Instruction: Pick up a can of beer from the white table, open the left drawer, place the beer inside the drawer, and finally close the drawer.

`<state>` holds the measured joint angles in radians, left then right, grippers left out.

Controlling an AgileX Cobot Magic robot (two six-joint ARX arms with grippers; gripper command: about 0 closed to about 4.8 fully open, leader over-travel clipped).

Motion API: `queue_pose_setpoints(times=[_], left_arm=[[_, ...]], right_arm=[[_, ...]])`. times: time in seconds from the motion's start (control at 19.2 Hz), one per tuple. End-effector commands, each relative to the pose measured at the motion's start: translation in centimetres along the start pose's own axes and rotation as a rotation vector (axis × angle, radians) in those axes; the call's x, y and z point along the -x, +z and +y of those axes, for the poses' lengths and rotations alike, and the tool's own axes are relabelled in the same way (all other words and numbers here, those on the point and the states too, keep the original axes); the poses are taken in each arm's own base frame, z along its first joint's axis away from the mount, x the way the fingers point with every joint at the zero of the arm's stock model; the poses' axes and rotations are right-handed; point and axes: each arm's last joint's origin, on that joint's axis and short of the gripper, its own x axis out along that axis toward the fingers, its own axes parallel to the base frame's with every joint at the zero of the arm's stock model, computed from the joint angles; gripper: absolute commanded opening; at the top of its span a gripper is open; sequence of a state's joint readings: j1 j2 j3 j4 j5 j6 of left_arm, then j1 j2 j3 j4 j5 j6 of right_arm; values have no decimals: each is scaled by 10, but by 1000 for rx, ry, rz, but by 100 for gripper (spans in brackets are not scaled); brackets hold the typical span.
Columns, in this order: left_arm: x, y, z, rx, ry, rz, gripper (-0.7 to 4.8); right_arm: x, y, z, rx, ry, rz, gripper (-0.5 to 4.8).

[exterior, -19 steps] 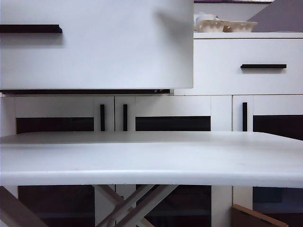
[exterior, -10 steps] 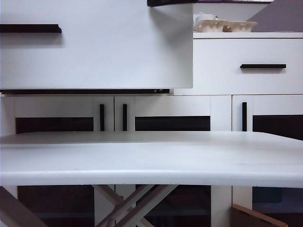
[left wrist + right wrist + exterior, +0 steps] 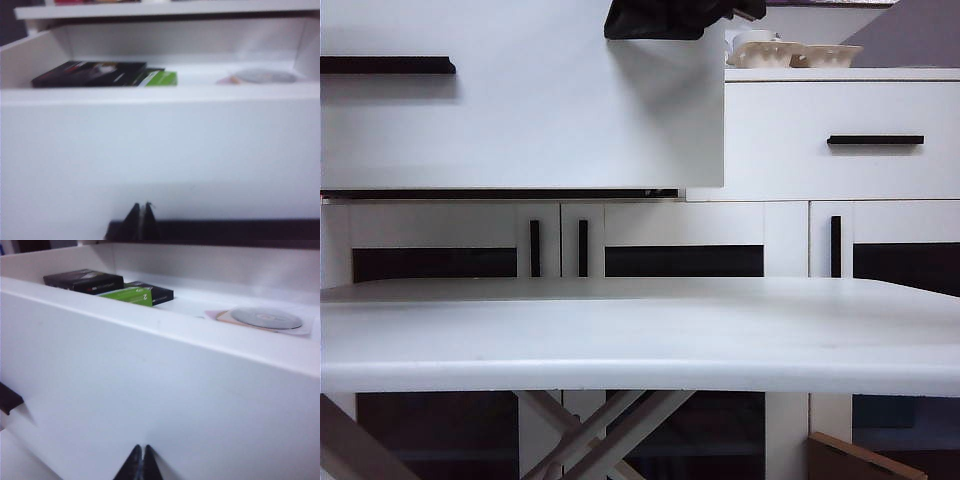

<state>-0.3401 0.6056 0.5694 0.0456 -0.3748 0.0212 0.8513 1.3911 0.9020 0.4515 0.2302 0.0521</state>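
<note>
white sideboard behind the white table, whose top lies bare. the left drawer stands pulled out, holding 2 dark boxes and a disc; no can of beer shows. left gripper and right gripper both sit clenched and hold nothing, close to the drawer front.

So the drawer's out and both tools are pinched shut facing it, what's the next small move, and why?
Probably press forward on the left drawer to slide it shut: the left tool and right tool are both shut, empty, facing its front panel. The can isn't visible anywhere, though.
</note>
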Motion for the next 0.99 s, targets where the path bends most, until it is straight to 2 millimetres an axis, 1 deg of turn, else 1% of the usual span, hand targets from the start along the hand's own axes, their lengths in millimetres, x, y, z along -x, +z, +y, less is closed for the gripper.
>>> queue_pose_setpoints(times=[0.05, 0.26, 0.42, 0.57, 0.83, 0.99], left_arm=[[-11, 4, -4, 17, -1, -55, -6], [-26, -2, -11, 10, -43, -41, -6], [-34, -2, -15, 17, -46, -60, -6], [-42, -6, -18, 14, -62, -55, -6], [-53, -10, -23, 19, -62, -69, -6], [-62, -13, -16, 17, -62, -74, -6]], right_arm=[[-1, 5, -2, 0, -34, -32, -1], [-1, 6, -3, 35, -48, -41, -2], [-3, 13, -5, 46, -61, -58, -2], [-4, 19, -12, 41, -81, -77, -2], [-6, 21, -19, 40, -101, -81, -2], [-7, 22, -24, 40, -113, -82, -2]])
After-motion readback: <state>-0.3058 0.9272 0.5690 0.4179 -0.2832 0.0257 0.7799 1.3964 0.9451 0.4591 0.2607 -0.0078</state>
